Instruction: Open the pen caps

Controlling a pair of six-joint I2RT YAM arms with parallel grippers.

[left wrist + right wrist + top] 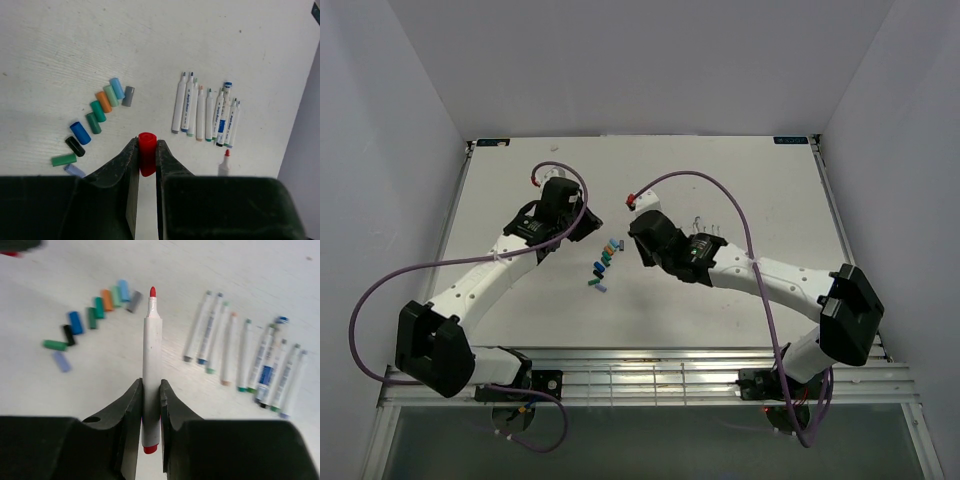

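Observation:
My left gripper point(147, 141) is shut on a red pen cap point(147, 156), held above the white table. Apart from it, my right gripper point(151, 383) is shut on the white barrel of a pen point(151, 340) whose bare red tip points away from the camera. That tip point(226, 161) also shows at the lower right of the left wrist view. Several loose pen caps point(103, 101) in blue, green, teal, orange, grey and black lie in a curved row, which also shows as caps point(106, 300) and caps point(604, 262). Several uncapped pens point(200, 112) lie side by side to their right.
The row of pens point(230, 347) lies right of the held pen, and one pen at its far end has a blue end point(281, 319). Purple cables point(740, 215) loop over both arms. A grey wall point(306, 150) borders the table point(760, 180) on the right.

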